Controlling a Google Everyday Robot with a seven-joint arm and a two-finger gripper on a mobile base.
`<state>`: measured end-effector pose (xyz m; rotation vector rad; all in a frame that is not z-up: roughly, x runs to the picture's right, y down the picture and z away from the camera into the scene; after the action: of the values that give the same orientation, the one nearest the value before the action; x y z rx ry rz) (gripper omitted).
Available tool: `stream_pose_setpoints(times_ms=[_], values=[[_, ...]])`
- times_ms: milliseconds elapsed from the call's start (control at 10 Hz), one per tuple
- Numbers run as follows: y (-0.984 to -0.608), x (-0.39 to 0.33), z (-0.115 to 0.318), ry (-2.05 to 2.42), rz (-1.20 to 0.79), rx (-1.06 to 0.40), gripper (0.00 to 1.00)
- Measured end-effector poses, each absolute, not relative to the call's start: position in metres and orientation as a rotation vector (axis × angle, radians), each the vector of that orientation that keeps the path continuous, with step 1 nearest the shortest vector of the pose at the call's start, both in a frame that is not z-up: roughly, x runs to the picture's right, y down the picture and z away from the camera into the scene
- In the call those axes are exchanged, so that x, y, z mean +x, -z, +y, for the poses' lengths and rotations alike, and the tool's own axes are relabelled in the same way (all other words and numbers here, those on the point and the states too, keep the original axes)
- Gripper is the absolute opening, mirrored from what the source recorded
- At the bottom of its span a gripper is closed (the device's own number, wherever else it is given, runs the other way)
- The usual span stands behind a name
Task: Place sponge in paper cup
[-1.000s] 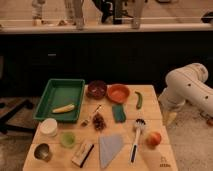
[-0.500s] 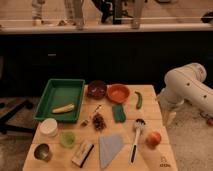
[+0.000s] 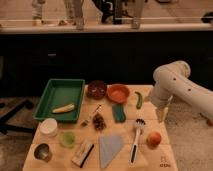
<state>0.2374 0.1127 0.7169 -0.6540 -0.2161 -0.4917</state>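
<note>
The sponge [image 3: 118,113], a small flat dark green-teal pad, lies on the wooden table [image 3: 165,157] just below an orange bowl. The paper cup [image 3: 48,127], short, wide and white, stands near the table's left edge, below the green tray. My gripper [image 3: 161,114] hangs from the white arm [image 3: 172,82] over the table's right edge. It is to the right of the sponge, apart from it, and far from the cup.
A green tray [image 3: 75,86] holds a banana [image 3: 63,108]. Also on the table are a dark bowl [image 3: 96,89], an orange bowl [image 3: 118,92], a green pepper [image 3: 138,100], a brush [image 3: 136,136], a peach-coloured fruit [image 3: 154,139], a grey-blue cloth [image 3: 110,149], a tan-and-black block [image 3: 82,152], a green cup [image 3: 67,139] and a metal cup [image 3: 41,151].
</note>
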Motion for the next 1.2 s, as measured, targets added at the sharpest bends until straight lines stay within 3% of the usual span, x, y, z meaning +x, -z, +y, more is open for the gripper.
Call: stream_pose_setpoints(times_ms=[800,1200], values=[[-0.725,0.213,0.118,0.681,-0.305,-0.677,0.80],[-0.733,0.193,0.128,1.026,-0.340,-0.559,0.80]])
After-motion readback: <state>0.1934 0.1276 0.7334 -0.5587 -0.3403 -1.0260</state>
